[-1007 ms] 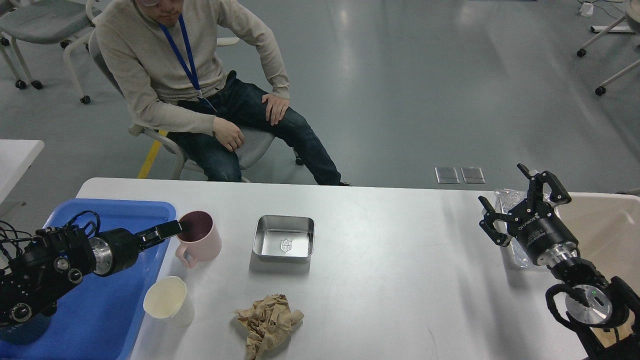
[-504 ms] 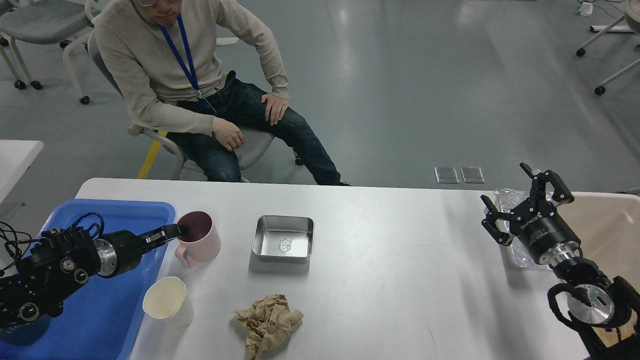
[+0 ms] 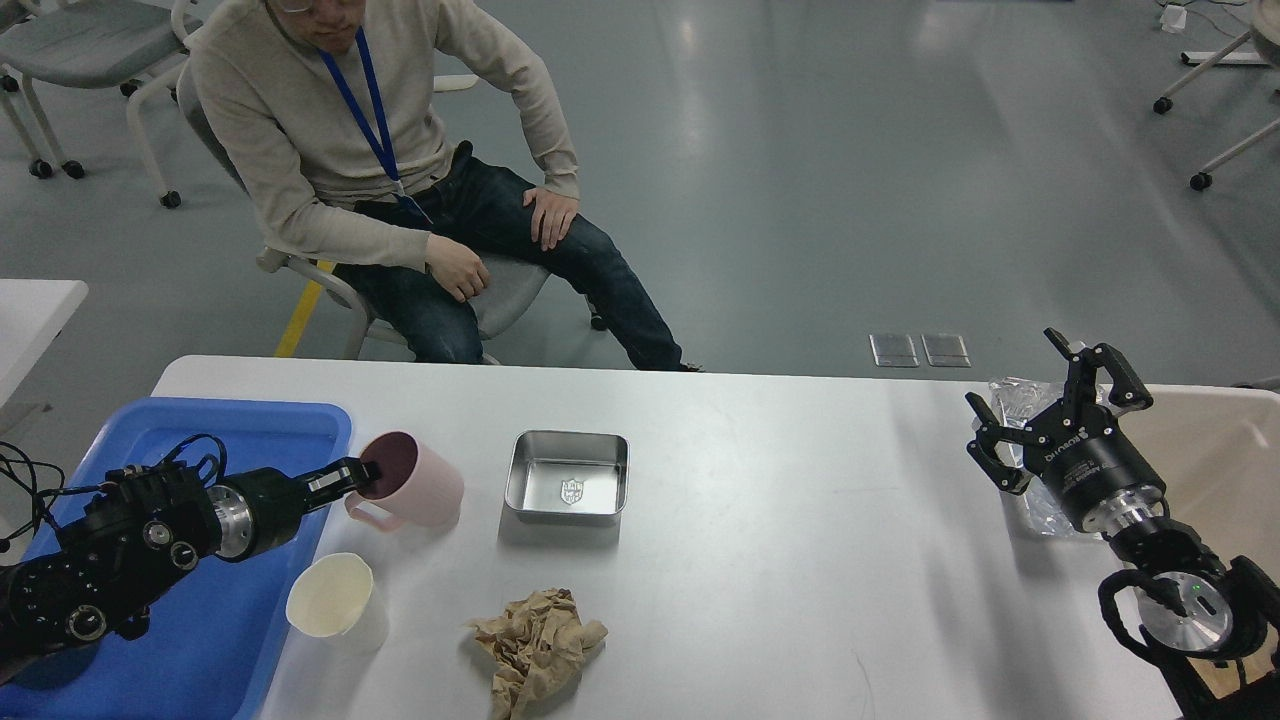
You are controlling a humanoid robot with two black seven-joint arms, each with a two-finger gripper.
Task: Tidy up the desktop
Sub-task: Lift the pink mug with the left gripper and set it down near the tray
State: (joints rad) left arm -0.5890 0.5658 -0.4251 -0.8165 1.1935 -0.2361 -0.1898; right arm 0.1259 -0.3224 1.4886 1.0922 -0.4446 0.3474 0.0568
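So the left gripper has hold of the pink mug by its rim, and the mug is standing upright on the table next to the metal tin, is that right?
Not quite. The left gripper does hold the pink mug by its rim, beside the metal tin, but the mug is not upright: the head view shows it tipped over toward the blue tray, its mouth facing the gripper.

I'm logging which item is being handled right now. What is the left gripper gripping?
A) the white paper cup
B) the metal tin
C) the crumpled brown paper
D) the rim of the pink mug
D: the left gripper is closed on the rim of the pink mug, which tilts toward the blue tray.
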